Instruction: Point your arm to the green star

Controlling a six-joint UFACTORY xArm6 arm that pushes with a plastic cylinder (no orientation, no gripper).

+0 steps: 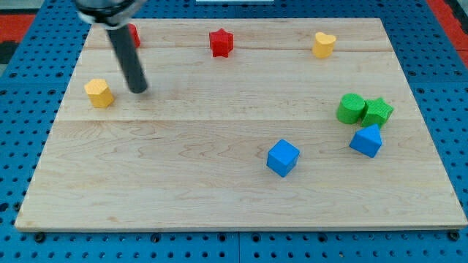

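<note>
The green star (379, 111) lies at the view's right, touching a round green block (351, 108) on its left. My tip (138, 90) rests on the board at the view's upper left, just right of a yellow hexagon block (99, 93). The tip is far from the green star, most of the board's width to its left. A red block (132, 35) shows partly behind the rod.
A blue block (366, 140) sits just below the green star. A blue cube (283, 158) lies near the middle bottom. A red star (221, 42) and a yellow heart (324, 44) lie along the top. The wooden board (219, 197) sits on a blue pegboard.
</note>
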